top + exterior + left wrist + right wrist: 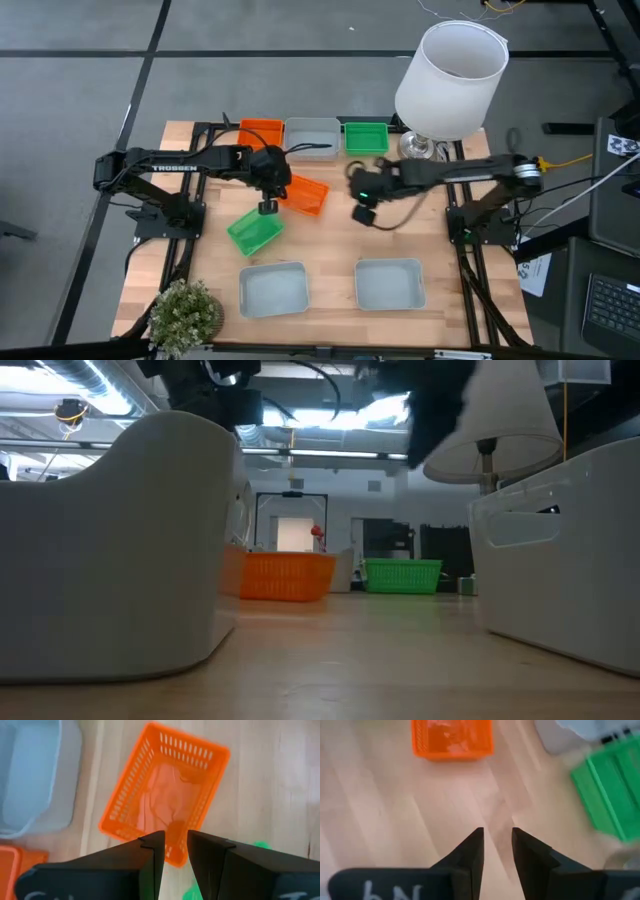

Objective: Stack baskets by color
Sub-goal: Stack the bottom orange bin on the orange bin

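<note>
Hovering over the middle of the table, the left gripper (268,207) sits between a tilted orange basket (304,194) and a tilted green basket (254,231) — its fingers stand slightly apart with nothing between them in the left wrist view, where the orange one (165,792) lies just past the tips. Right gripper (362,214) hangs above bare wood right of centre, jaws parted, empty; its wrist view shows bare tabletop past the tips (497,851), the orange basket (452,738) farther off. Back row along the far edge: orange basket (261,133), grey-blue basket (312,137), green basket (366,136), side by side. Two more grey-blue baskets near the front edge — one left (272,288), one right (389,283), well apart. White lampshade (450,78) at the back right corner, potted plant (185,314) at the front left corner.
</note>
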Robot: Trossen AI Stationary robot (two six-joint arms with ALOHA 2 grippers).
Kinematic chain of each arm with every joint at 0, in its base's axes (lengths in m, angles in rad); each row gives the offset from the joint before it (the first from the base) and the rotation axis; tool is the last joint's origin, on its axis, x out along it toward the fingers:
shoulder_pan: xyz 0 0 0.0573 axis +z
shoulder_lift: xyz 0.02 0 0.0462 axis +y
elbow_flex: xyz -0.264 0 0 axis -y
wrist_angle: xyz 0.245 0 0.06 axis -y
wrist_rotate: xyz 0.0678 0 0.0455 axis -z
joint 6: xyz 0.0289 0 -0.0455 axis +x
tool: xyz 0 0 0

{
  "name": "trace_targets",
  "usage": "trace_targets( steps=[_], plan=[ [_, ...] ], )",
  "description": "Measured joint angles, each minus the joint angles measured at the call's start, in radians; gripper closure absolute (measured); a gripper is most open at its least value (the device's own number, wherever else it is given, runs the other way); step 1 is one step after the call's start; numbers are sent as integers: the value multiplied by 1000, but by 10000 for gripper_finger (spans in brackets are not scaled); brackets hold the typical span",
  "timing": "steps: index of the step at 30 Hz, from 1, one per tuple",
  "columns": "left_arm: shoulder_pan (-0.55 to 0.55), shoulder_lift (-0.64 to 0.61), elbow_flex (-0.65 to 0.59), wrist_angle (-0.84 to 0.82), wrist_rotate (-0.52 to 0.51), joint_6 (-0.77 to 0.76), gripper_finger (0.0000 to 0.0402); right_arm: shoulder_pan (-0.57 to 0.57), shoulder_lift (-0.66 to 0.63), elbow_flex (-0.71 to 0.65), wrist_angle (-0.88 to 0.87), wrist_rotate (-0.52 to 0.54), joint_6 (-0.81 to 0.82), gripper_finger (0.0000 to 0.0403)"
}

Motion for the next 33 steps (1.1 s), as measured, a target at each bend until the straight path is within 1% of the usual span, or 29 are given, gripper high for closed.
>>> trace_targets(
  steps=[3,7,11,15,17,19,21,23,26,30,33],
  plan=[
    [0,0,0,55,3,-1,326,55,-155,-136,17,53,127,303],
    [0,0,0,170,2,-2,326,127,-347,-334,111,143,282,303],
    [-2,0,0,245,3,6,326,177,-497,-502,228,142,380,303],
    [11,6,1,318,-2,-15,326,206,-600,-622,345,142,394,303],
    [31,33,2,326,13,-23,326,211,-638,-660,398,142,373,303],
    [57,70,0,312,54,-23,326,211,-668,-687,456,144,336,303],
    [82,125,11,317,98,-19,326,211,-693,-702,501,159,289,303],
    [104,188,37,311,112,19,326,211,-708,-703,541,182,260,303],
    [124,287,116,319,107,98,326,211,-717,-703,587,195,217,303],
    [137,405,237,260,94,166,326,211,-715,-703,613,178,197,303],
    [127,465,324,163,21,186,326,211,-715,-703,589,159,196,303]
  ],
)
